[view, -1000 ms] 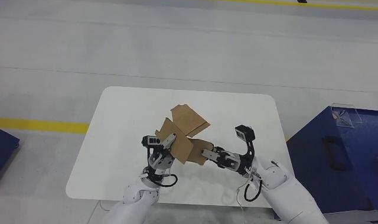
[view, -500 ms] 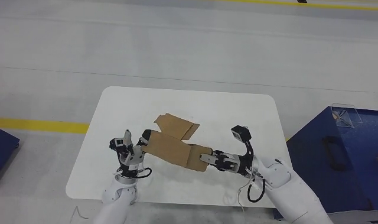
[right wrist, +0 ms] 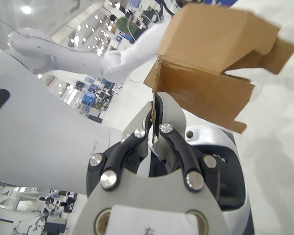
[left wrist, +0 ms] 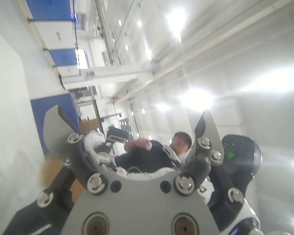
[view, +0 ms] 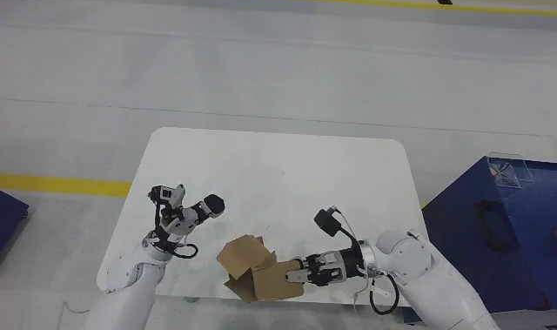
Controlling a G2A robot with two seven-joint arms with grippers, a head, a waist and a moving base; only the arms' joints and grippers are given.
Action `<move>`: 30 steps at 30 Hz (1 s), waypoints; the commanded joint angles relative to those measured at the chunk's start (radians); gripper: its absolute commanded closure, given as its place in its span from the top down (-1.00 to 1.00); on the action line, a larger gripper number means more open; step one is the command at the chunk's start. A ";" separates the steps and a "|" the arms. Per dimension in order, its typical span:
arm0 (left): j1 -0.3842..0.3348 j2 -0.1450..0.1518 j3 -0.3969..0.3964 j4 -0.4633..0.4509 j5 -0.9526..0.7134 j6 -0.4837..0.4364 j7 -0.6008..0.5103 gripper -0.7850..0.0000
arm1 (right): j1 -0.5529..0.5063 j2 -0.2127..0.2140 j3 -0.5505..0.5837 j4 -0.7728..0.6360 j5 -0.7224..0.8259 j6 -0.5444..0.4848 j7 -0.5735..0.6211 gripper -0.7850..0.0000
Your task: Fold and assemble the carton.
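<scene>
Foremost, the right claw (right wrist: 154,100) is clamped on one cardboard edge of the carton (right wrist: 210,57), which is half-erected with loose flaps at the near edge of the tabletop (view: 348,182). The left claw (view: 210,205) hangs spread and empty, well apart. Step judged: squaring the body. The next move calls for the free claw to brace the opposite wall.

White table (view: 278,160), grey floor (view: 261,60), yellow lines (view: 61,185), blue cabinet (view: 496,243), ceiling lights (left wrist: 175,18)

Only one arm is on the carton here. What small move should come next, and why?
Probably bring the left gripper over to the carton: its jaws stand open, clear of the cardboard, while the right gripper alone pinches one flap edge and other flaps stick out unfolded.
</scene>
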 commanded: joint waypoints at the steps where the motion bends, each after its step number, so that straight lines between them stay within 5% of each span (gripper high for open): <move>1: 0.010 0.005 0.000 -0.063 0.023 0.038 -0.047 1.00 | -0.001 0.006 -0.011 -0.011 -0.028 0.004 0.004 -1.00; 9: 0.032 0.028 0.028 -0.185 0.238 0.236 -0.125 1.00 | -0.004 0.030 -0.018 -0.050 -0.050 -0.009 -0.009 -1.00; 17: -0.017 0.034 0.083 -0.116 0.240 0.386 -0.245 1.00 | -0.002 0.053 -0.010 -0.067 -0.001 -0.015 -0.015 -1.00; 30: -0.033 0.034 0.114 -0.091 0.168 0.409 -0.329 1.00 | 0.001 0.066 -0.002 -0.072 0.026 -0.027 -0.027 -1.00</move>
